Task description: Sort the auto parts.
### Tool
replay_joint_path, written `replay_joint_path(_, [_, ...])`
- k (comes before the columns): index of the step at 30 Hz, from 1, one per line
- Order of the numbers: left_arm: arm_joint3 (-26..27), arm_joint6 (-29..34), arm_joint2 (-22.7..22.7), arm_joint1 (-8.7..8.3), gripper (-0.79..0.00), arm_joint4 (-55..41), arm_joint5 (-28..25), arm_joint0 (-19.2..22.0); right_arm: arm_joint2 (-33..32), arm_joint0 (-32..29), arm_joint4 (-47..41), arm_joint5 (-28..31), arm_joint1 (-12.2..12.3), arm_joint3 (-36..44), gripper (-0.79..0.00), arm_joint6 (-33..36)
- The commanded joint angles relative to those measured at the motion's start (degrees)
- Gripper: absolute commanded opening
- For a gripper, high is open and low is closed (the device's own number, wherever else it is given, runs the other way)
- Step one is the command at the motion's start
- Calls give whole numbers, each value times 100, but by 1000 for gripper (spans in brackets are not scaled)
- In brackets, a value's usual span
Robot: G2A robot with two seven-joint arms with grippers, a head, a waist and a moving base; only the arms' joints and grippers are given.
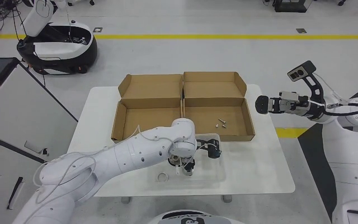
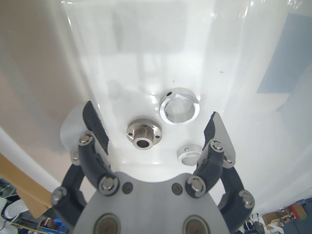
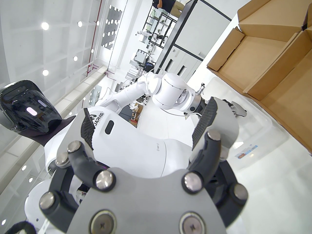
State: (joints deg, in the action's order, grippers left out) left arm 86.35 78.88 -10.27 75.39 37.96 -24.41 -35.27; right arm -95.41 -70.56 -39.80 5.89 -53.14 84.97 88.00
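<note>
Left wrist view | left claw (image 2: 151, 111) open, empty, above hub (image 2: 143, 135) | large ring (image 2: 179, 109) beside | right claw (image 3: 148, 107) open, empty

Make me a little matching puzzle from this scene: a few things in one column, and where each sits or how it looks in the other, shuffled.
Things:
1. flanged hub
2. large ring
3. screws
4. right gripper

Descriptions:
A. open, in the air beside the table
B. lying in a cardboard box
C. bright silver hoop in the clear bin
D. darker steel with a raised centre, in the clear bin

Pairs: 1-D, 2-C, 3-B, 4-A.
</note>
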Motion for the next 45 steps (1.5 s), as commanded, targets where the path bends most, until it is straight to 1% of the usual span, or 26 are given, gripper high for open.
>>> replay_joint_path(1, [34,118,19,18,0,18,19,31,0,0,0,0,0,0,0,0])
replay_joint_path(5, [108,289,53,55,0,21,189,120,0,0,0,0,0,0,0,0])
replay_joint_path(11, [242,458,53,144,-3,177,358,51,0,0,0,0,0,0,0,0])
replay_joint_path(12, [220,506,53,164,-52,253,405,24,0,0,0,0,0,0,0,0])
replay_joint_path(13, [216,533,53,185,-71,315,432,-8,0,0,0,0,0,0,0,0])
replay_joint_path(15, [183,522,53,222,-148,370,421,-66,0,0,0,0,0,0,0,0])
replay_joint_path(18, [138,548,53,268,-135,536,447,-120,0,0,0,0,0,0,0,0])
replay_joint_path(20, [137,576,53,296,-151,611,475,-155,0,0,0,0,0,0,0,0])
replay_joint_path(24, [94,569,53,332,-139,634,467,-170,0,0,0,0,0,0,0,0])
replay_joint_path(26, [83,563,53,343,-172,676,461,-181,0,0,0,0,0,0,0,0])
replay_joint_path(27, [97,551,53,347,-200,686,449,-182,0,0,0,0,0,0,0,0])
replay_joint_path(31, [109,572,53,343,-209,746,469,-165,0,0,0,0,0,0,0,0])
replay_joint_path(33, [113,590,53,330,-234,768,486,-155,0,0,0,0,0,0,0,0])
replay_joint_path(39, [197,608,53,267,-188,759,504,-153,0,0,0,0,0,0,0,0])
replay_joint_path(44, [247,601,53,219,-256,800,497,-227,0,0,0,0,0,0,0,0])
replay_joint_path(45, [245,589,53,213,-259,796,485,-242,0,0,0,0,0,0,0,0])
